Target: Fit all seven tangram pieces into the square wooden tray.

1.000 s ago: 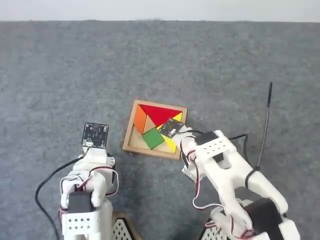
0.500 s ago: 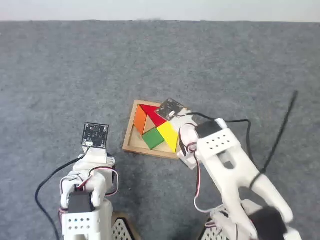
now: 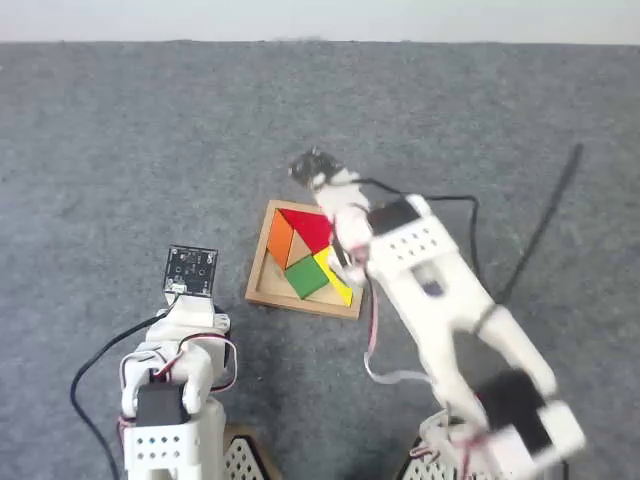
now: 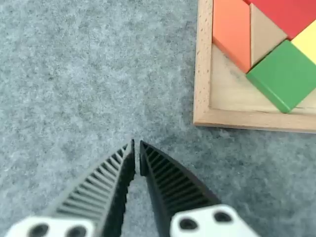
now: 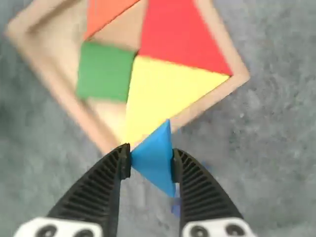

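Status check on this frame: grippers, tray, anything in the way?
Left gripper shut, empty, over carpet beside tray. Right gripper shut on blue triangle, at tray edge. Tray partly filled. Nothing in the way.

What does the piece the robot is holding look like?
Find the square wooden tray on the grey carpet. Above it the right gripper pinches a blue triangle. It is the lighter blue piece; the red, yellow, green and orange ones lie flat in the tray.
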